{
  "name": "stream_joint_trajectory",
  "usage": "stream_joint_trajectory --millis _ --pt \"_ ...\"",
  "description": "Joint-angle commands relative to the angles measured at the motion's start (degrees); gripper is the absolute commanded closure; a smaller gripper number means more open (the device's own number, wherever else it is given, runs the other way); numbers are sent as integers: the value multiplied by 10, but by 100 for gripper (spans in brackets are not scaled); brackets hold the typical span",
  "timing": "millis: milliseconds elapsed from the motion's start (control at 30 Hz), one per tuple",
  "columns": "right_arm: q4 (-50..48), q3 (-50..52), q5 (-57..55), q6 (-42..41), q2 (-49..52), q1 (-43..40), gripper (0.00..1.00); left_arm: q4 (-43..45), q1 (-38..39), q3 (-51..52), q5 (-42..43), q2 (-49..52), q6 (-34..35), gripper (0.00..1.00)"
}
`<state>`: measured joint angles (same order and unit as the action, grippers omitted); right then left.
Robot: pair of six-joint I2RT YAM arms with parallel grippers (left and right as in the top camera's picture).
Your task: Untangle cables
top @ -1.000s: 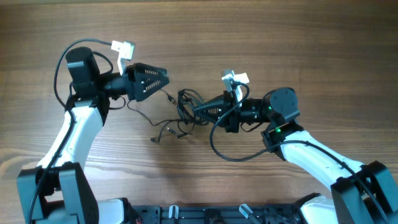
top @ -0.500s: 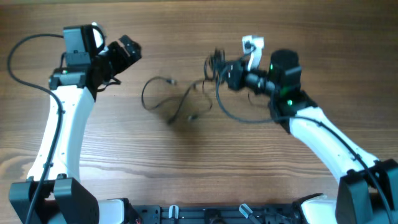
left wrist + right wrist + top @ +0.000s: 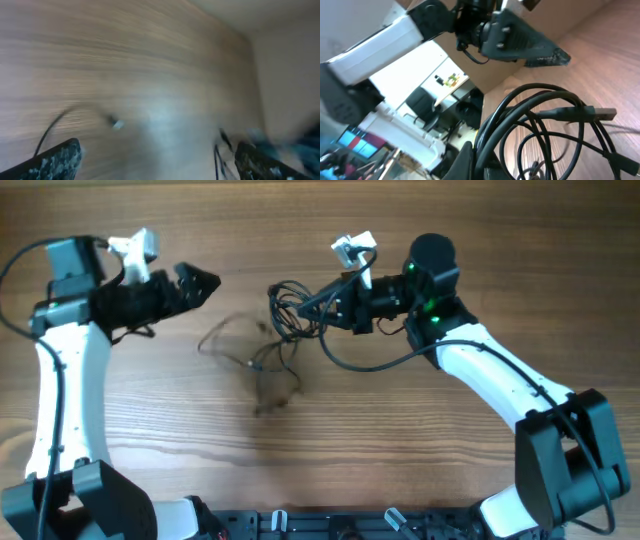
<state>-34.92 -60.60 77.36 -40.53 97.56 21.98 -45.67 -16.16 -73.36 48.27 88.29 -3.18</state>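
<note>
The thin black cables are a bundle of loops held by my right gripper, which is shut on them above the table. A blurred, loose length of cable trails down and left from the bundle. In the right wrist view the loops fan out from my right gripper, with a plug end at the right. My left gripper is open and empty, left of the bundle and apart from it. In the left wrist view its fingers stand wide apart over a cable end.
The wooden table carries only the cables. The thick black arm cable sags below my right wrist. The black base bar runs along the front edge. My left gripper shows in the right wrist view.
My right gripper has swung forward and slightly left with the cable loops in it. The loose cable has shifted and is blurred. My left arm has drawn back left, its gripper now slanting down.
</note>
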Motion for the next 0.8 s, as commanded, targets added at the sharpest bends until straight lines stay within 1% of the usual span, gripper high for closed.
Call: stream_joint_trajectory --millis 0,33,100,133,233,333,367,533,700,733,767 --pt "-4 -7 64 -15 5 -9 96 -35 -23 38 193 1 -262 0" --pt "-4 -7 66 -19 5 -9 96 -35 -16 56 200 1 -284 0" --pt "-4 -7 68 -19 5 -8 96 -33 9 87 254 1 -349 0" --pt "-4 -7 68 -21 5 -8 96 -32 22 94 265 1 -371 0" --pt "-5 -7 68 -36 5 -7 96 -24 71 106 247 2 -417 3" --pt "-7 -7 76 -50 5 -5 96 4 104 106 218 2 -416 3" --pt "-9 -7 88 -48 5 -6 96 26 116 106 217 2 -415 3" --pt "-8 -7 88 -44 5 -2 96 73 126 106 283 2 -414 2" --pt "-8 -7 61 -29 6 35 95 75 156 106 284 2 -414 3" --pt "-8 -7 53 -29 6 38 95 77 165 106 283 2 -414 10" --pt "-5 -7 47 -29 6 38 95 79 170 106 280 2 -414 27"
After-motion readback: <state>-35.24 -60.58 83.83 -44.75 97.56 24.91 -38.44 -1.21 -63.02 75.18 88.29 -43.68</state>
